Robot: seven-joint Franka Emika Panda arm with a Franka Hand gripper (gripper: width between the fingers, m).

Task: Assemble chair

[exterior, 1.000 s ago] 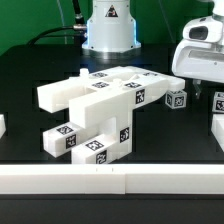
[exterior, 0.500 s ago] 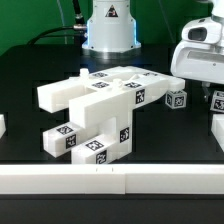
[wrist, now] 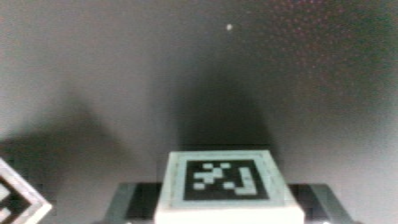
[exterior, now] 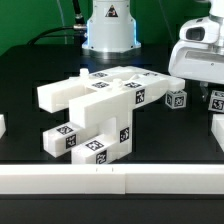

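While the chair [exterior: 100,110] lies on black table [exterior: 30,75], green backdrop [exterior: 35,20], fingers [wrist: 317,200], grip unclear.

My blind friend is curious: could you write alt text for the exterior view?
A partly joined structure of glossy white chunky plastic blocks with black-and-white square tags sits on a black table. A small loose white tagged cube lies to the exterior view's right of it, near part of the white robot arm; its base stands behind.
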